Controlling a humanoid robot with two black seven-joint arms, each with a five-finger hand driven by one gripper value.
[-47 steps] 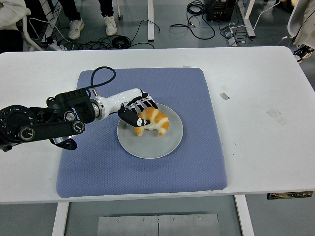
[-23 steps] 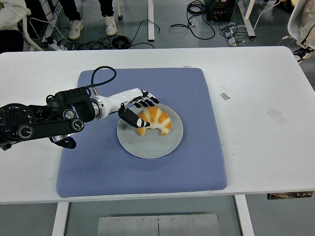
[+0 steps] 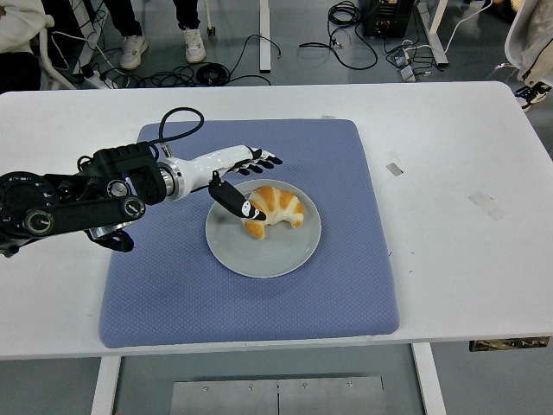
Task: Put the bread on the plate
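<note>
A golden croissant lies on the grey round plate, toward its upper half. The plate sits in the middle of a blue mat. My left hand hovers at the plate's upper left rim with its fingers spread. Its thumb points down beside the croissant's left end, and the other fingers stretch out above the rim, off the bread. The hand holds nothing. My right arm does not show.
The white table carries small pieces of tape at the right. A black cable loops over the mat's upper left corner behind my left wrist. People's legs, cables and table legs show on the floor beyond the far edge.
My left hand has let go of the croissant, spread its fingers and drawn back up and left. The croissant has settled on the plate, shifted slightly to the right.
</note>
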